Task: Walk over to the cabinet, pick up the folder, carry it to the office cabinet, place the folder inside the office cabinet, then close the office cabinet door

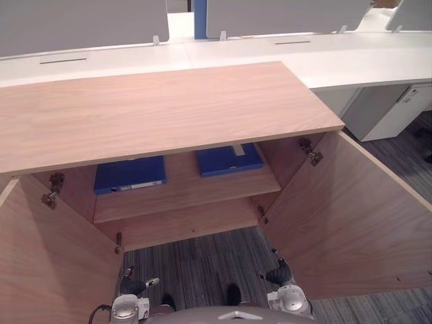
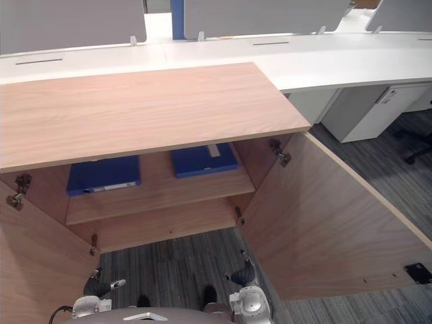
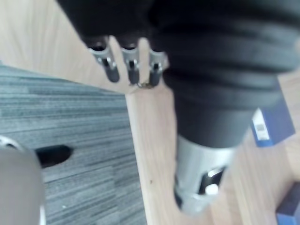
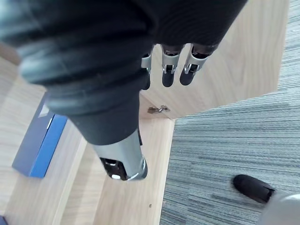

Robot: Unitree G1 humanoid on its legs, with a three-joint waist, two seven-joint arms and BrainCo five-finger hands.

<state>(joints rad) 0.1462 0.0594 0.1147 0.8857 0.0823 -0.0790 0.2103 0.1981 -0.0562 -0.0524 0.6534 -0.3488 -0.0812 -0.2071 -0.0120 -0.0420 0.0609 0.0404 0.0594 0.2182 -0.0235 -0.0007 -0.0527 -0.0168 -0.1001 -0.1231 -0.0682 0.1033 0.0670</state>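
A low wooden office cabinet (image 1: pixel 155 108) stands right in front of me with both doors swung open. Two blue folders lie flat on its upper shelf (image 1: pixel 189 196), one on the left (image 1: pixel 129 174) and one on the right (image 1: pixel 229 159). My left hand (image 1: pixel 135 287) hangs low in front of the left door (image 1: pixel 47 263), fingers (image 3: pixel 112 70) straight, holding nothing. Down by the right door (image 1: pixel 344 216) is my right hand (image 1: pixel 278 274), its fingers (image 4: pixel 171 70) also straight and empty. A blue folder (image 4: pixel 40 140) shows past the right thumb.
White desks (image 1: pixel 337 57) with grey partition panels (image 1: pixel 81 23) run behind the cabinet. A white drawer unit (image 1: pixel 388 111) stands under the desk at the right. Grey striped carpet (image 1: pixel 202 266) lies between the open doors.
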